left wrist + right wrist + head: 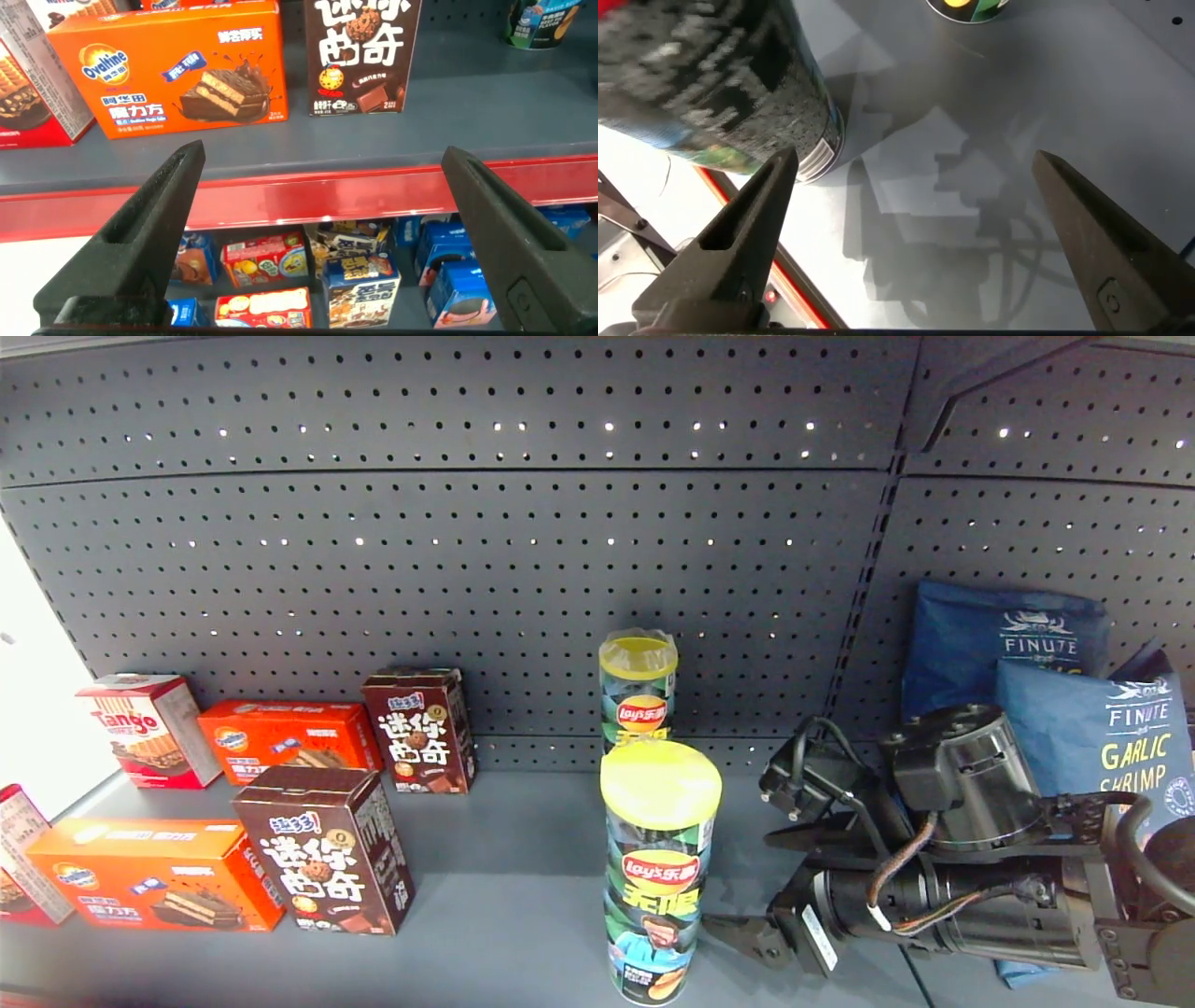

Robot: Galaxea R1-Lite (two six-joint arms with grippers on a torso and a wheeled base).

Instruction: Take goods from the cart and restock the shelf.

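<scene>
Our right gripper [747, 885] has its fingers apart and holds nothing. The front chip can [660, 868] stands upright on the shelf [504, 896], just beside the gripper at its 9 o'clock, outside the fingers. We judge it placed; right arm is nearest. Left gripper [322, 159] is also spread.

We count two chip cans [660, 873], near 6 o'clock in the head view. Two brown cookie boxes [327, 849], around 8 o'clock. Two orange cake boxes [154, 887], 8 to 9 o'clock. Two red-and-white wafer boxes [149, 728] at 9 o'clock, one cut off by the edge. Two blue snack bags [1097, 747] at 3 o'clock. Lower-shelf packs [360, 280] are crowded and overlapping, so we can't count them.
</scene>
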